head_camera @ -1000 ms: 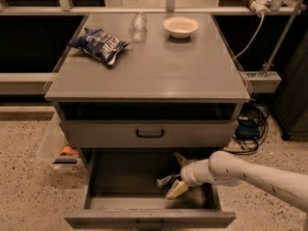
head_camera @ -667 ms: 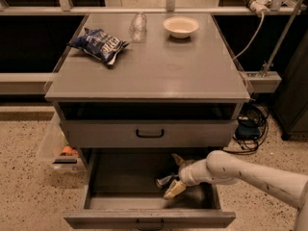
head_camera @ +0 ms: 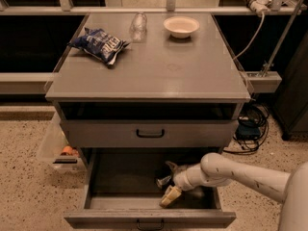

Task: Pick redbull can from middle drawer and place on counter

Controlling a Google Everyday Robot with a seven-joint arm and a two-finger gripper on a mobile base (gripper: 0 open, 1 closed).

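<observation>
At the far left a clear plastic bin (head_camera: 54,150) stands on the speckled floor beside the cabinet, with something orange inside it. Above it the counter (head_camera: 159,73) carries a blue-and-white snack bag (head_camera: 99,44) near its left edge, a clear plastic bottle (head_camera: 138,23) further back towards the middle, and a pale bowl (head_camera: 181,26) at the back right, all three well apart. Under the counter is a dark open slot, then a closed drawer (head_camera: 106,134) with a black handle. Below that the middle drawer (head_camera: 115,179) is pulled out, its dark floor showing. Right of the floor's centre lies the redbull can (head_camera: 162,181), small and silvery, not lifted off the drawer floor. The gripper (head_camera: 166,183) is down inside the drawer at the can, its fingers (head_camera: 171,195) spread apart, one tan finger towards the drawer's front and the darker one towards the back, with the can between them; whether either finger presses on the can cannot be told. The white arm (head_camera: 240,174) reaches in from the right over the drawer's side wall. Further right, black cables (head_camera: 250,124) lie tangled on the floor by the cabinet.
</observation>
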